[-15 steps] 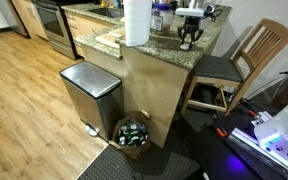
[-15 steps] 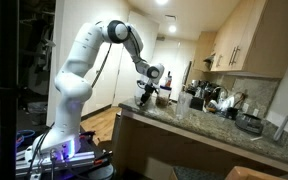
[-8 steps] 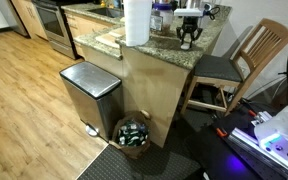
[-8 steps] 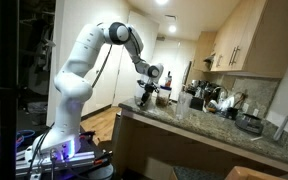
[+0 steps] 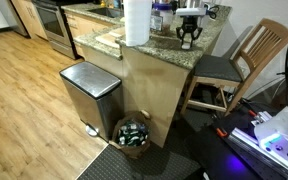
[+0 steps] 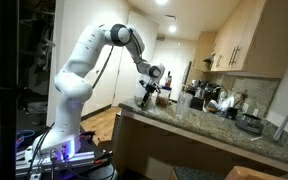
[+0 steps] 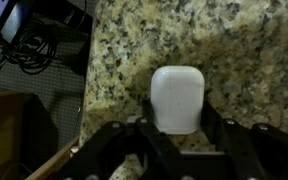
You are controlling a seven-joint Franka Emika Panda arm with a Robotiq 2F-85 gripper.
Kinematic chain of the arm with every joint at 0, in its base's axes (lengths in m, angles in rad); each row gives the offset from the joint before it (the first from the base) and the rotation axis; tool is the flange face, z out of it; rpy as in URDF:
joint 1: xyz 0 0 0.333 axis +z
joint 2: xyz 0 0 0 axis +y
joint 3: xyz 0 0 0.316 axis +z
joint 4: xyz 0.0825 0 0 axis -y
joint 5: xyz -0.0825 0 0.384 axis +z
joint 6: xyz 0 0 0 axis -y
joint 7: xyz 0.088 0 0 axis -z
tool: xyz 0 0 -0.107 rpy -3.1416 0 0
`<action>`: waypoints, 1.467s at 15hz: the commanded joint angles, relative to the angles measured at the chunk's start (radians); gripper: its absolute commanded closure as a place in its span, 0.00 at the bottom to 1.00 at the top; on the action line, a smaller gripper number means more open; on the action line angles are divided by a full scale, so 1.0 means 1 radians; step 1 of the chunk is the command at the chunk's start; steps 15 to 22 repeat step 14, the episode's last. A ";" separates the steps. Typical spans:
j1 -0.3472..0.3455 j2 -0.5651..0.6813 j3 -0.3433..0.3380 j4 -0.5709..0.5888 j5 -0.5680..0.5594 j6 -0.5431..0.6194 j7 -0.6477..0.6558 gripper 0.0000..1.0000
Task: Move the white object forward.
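The white object (image 7: 177, 97) is a small rounded white case lying on the speckled granite counter (image 7: 234, 50). In the wrist view it sits between my gripper's (image 7: 177, 120) two black fingers, which flank its lower half. I cannot tell whether the fingers press on it. In an exterior view my gripper (image 5: 188, 36) points down at the counter's near end. In an exterior view (image 6: 147, 93) it hangs over the counter's end. The white object itself is too small to make out in one of the exterior views.
A tall white paper-towel roll (image 5: 136, 20) stands on the counter beside the gripper. A steel trash bin (image 5: 89, 93), a basket (image 5: 134, 132) and a wooden chair (image 5: 246, 60) stand on the floor. Kitchen items (image 6: 209, 98) crowd the far counter. The counter edge (image 7: 84, 90) is close.
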 commanded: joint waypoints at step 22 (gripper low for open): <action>0.001 0.009 -0.008 -0.012 0.012 0.028 -0.012 0.00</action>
